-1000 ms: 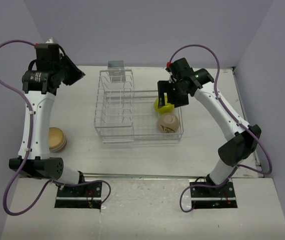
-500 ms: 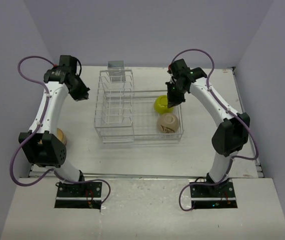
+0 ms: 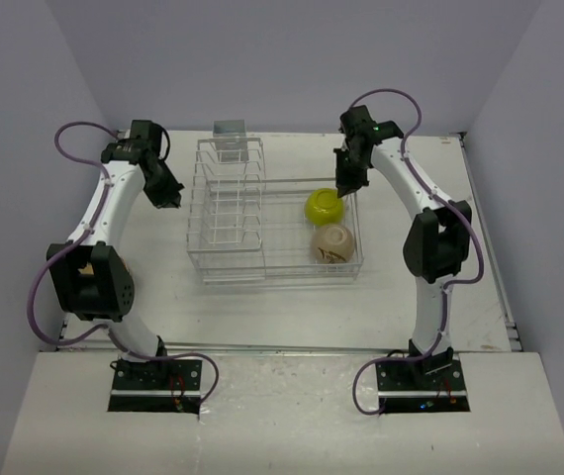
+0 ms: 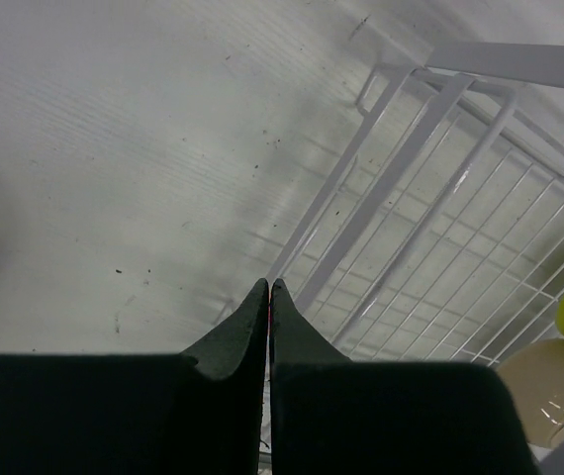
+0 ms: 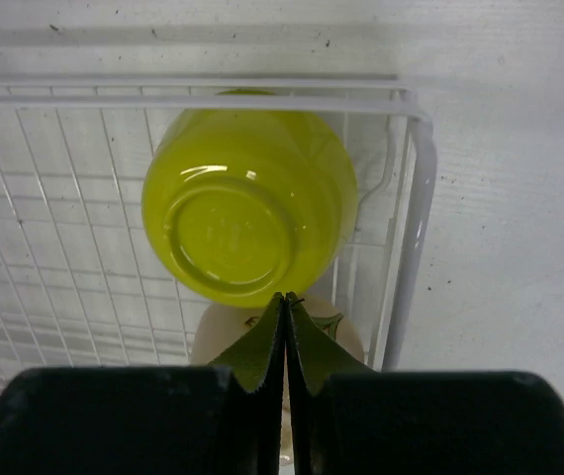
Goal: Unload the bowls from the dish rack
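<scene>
Two bowls sit in the basket section at the right end of the dish rack [image 3: 225, 178]: a yellow bowl [image 3: 324, 206], bottom up, and a tan bowl [image 3: 331, 242] on its near side. The right gripper [image 3: 344, 189] hangs over the rack's far right corner, just above the yellow bowl. A second ago its jaws stood wide; now they are pressed together on nothing. The left gripper [image 3: 171, 197], also clamped empty, has swung in beside the rack's left side. Neither bowl is grasped, so the right jaws likely must reopen before lifting.
</scene>
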### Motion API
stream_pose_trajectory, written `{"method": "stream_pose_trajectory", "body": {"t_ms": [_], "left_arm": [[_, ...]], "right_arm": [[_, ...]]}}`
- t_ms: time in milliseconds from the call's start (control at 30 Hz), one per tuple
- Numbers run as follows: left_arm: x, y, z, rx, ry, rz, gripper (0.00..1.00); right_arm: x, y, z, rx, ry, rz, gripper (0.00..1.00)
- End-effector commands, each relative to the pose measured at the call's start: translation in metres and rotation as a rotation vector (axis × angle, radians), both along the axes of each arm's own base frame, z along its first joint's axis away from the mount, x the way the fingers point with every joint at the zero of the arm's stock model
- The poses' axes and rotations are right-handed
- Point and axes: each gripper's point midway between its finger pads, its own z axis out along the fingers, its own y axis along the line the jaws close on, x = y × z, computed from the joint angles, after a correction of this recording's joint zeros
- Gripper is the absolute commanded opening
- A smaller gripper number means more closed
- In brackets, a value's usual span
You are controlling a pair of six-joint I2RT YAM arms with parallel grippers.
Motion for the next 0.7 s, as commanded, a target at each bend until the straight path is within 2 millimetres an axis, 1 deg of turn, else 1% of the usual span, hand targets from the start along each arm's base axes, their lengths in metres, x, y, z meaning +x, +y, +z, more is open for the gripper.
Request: {"method": "stream_pose_trajectory", "body": {"t_ms": [0, 67, 100, 167, 200, 267, 300, 333, 433, 533, 600, 633, 667], "left_arm": [[0.007, -0.002, -0.008, 0.002, -0.009, -0.038, 0.0], [0.007, -0.004, -0.015, 0.0, 0.011, -0.045, 0.0], [0.007, -0.003, -0.017, 0.0, 0.016, -0.047, 0.0], [0.007, -0.004, -0.021, 0.001, 0.03, -0.05, 0.0], [0.007, -0.004, -0.021, 0.001, 0.03, -0.05, 0.0], [0.006, -0.003, -0.024, 0.004, 0.037, -0.054, 0.0], [0.006, -0.003, -0.025, 0.005, 0.039, -0.055, 0.0], [0.006, -0.003, -0.026, 0.006, 0.043, -0.058, 0.0], [0.004, -0.003, -0.031, 0.007, 0.056, -0.064, 0.0], [0.003, -0.004, -0.036, 0.003, 0.07, -0.073, 0.0], [0.002, -0.006, -0.038, -0.001, 0.077, -0.083, 0.0], [0.002, -0.008, -0.039, 0.0, 0.078, -0.09, 0.0], [0.002, -0.009, -0.039, 0.001, 0.078, -0.095, 0.0]], "right_arm": [[0.017, -0.011, 0.004, -0.019, -0.029, -0.015, 0.0], [0.023, -0.016, 0.001, -0.034, -0.032, -0.027, 0.0], [0.024, -0.017, -0.006, -0.044, -0.019, -0.03, 0.0], [0.028, -0.017, -0.008, -0.049, -0.022, -0.03, 0.0], [0.03, -0.017, -0.015, -0.052, -0.01, -0.03, 0.0], [0.034, -0.015, -0.017, -0.047, -0.01, -0.029, 0.0], [0.035, -0.014, -0.023, -0.051, 0.002, -0.029, 0.0], [0.036, -0.013, -0.025, -0.045, 0.003, -0.028, 0.0], [0.035, -0.002, -0.03, -0.008, 0.015, -0.01, 0.0], [0.029, 0.015, -0.034, 0.014, 0.023, 0.023, 0.0], [0.023, 0.034, -0.033, 0.035, 0.019, 0.063, 0.0], [0.019, 0.047, -0.032, 0.052, 0.021, 0.093, 0.0], [0.017, 0.054, -0.034, 0.067, 0.028, 0.107, 0.0]]}}
